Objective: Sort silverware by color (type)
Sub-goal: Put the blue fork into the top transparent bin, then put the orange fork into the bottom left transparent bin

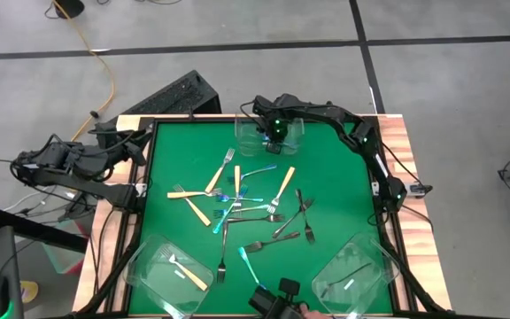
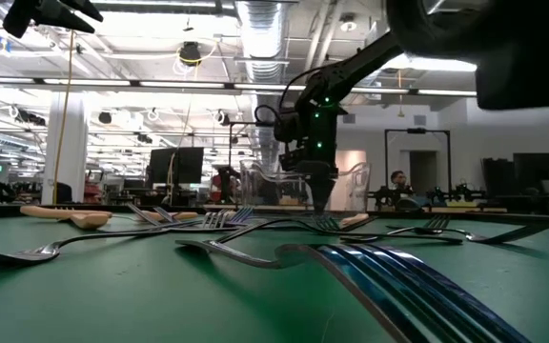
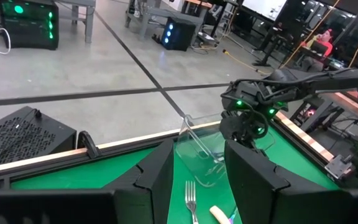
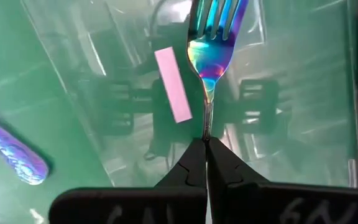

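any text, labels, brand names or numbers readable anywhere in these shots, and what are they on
No text can be read in any view.
Pale label strip in the clear tub under the right gripper: blank.
Embossed marks on the right gripper's fingers: too blurred to read.
Screens in the room behind the table: too small to read.

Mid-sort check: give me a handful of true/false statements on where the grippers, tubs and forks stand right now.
1. The right gripper is shut on an iridescent fork. True.
2. That fork hangs over the far tub. True.
3. The left gripper is working among the forks at the table's centre. False: it waits at the table's far left edge, holding nothing.
4. The near-left tub holds a tan-handled fork. True.
5. All forks are already in tubs. False: many loose forks lie on the green mat.
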`<state>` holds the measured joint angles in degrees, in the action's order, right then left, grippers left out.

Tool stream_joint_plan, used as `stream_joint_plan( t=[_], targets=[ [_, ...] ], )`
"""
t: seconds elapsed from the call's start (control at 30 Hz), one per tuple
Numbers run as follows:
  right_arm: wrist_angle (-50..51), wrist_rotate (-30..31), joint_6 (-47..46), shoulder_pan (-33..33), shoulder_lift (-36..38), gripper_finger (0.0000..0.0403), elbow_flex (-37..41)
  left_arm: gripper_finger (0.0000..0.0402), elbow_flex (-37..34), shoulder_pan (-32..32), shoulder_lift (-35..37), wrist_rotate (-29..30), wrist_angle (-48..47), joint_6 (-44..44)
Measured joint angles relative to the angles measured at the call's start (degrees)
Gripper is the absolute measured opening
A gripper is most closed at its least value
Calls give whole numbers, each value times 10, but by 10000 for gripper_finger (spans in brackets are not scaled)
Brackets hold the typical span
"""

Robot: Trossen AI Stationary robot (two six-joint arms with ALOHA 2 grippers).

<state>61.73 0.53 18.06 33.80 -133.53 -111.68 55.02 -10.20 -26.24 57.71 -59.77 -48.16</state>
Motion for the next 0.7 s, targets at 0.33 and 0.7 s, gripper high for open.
stream_joint_plan(
  t=[0.33,0.7],
  targets=[
    [-5,-4,-1,0,0,63,0,128,0,0,0,0,-1,1],
    [20,-8,0,1,4,90,-20,128,0,0,0,-4,-13,-1]
  ],
)
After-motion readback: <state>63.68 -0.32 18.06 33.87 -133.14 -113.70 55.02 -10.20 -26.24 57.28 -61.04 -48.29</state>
